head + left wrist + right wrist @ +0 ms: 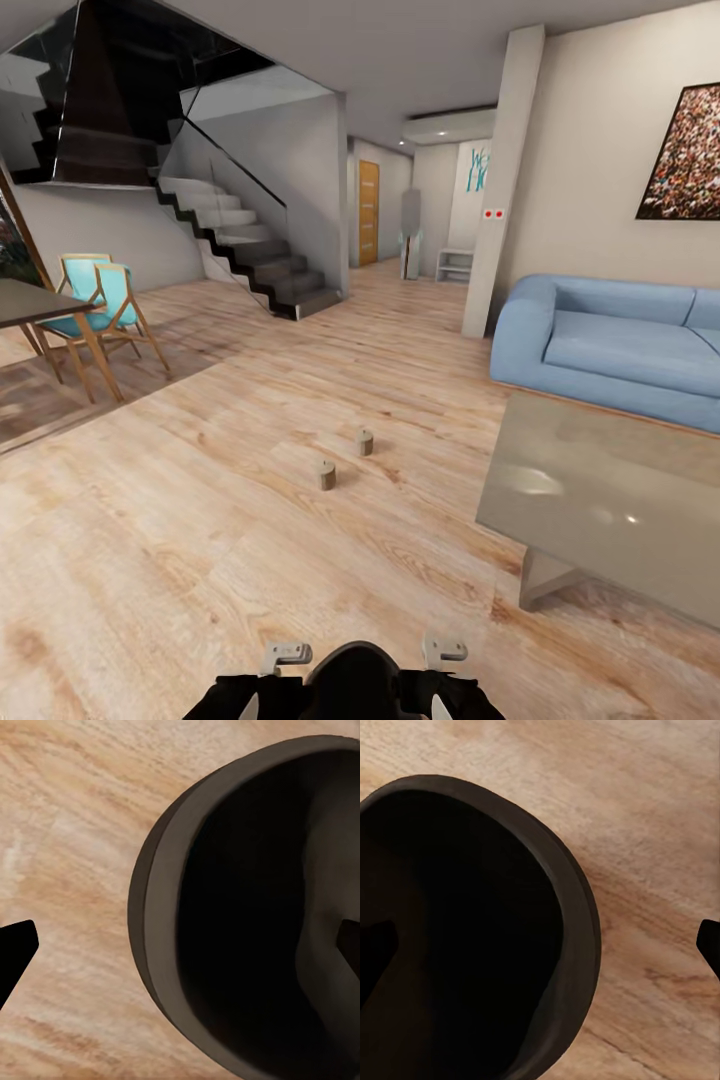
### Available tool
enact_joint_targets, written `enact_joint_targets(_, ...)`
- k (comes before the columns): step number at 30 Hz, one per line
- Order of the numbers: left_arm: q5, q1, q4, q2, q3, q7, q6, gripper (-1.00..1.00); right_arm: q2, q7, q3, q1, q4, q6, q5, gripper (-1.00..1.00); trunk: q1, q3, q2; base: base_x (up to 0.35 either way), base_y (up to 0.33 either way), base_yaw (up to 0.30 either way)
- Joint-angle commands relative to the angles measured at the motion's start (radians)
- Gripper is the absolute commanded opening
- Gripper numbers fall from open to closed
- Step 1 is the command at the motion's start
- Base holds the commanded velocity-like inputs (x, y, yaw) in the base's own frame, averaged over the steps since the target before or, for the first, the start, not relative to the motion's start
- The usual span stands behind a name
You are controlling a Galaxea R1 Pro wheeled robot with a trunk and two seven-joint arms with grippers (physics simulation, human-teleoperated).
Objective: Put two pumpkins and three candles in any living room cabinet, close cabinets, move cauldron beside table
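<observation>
The black cauldron (352, 682) sits at the bottom centre of the head view, between my two arms. My left gripper (180, 949) is open and straddles the cauldron's rim (159, 915), one finger over the floor and one inside the pot. On the other side of the cauldron (579, 907) my right gripper (540, 945) is open too, one finger inside and one outside. Two tan candles (326, 474) (364, 442) stand on the wood floor ahead. The glass-topped table (600, 500) is ahead on the right. Pumpkins and cabinet are out of view.
A blue sofa (610, 340) stands behind the table against the right wall. A dark dining table (30, 300) and blue chairs (100, 300) are at the left. A staircase (250, 250), a pillar (505, 180) and a hallway door (368, 212) lie beyond.
</observation>
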Motion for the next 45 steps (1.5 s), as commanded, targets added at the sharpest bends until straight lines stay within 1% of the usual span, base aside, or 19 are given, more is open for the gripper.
enact_joint_targets(1,0.003,0.0,-0.002,0.0,-0.001,-0.001,0.005,1.0,-0.001,-0.009,0.008,0.0,-0.002,0.005,-0.01,1.0,0.004,-0.004,-0.008,0.0,0.0,0.0)
enact_joint_targets(16,0.003,0.0,-0.002,-0.002,-0.002,-0.001,-0.009,1.0,-0.001,-0.009,0.008,0.0,-0.002,0.005,-0.011,1.0,0.061,-0.051,-0.113,0.0,0.0,0.0)
enact_joint_targets(45,0.003,0.0,-0.002,-0.002,-0.01,0.0,-0.012,1.0,-0.001,-0.015,0.008,0.0,-0.002,0.006,-0.01,1.0,0.172,-0.142,-0.316,0.0,0.0,0.0)
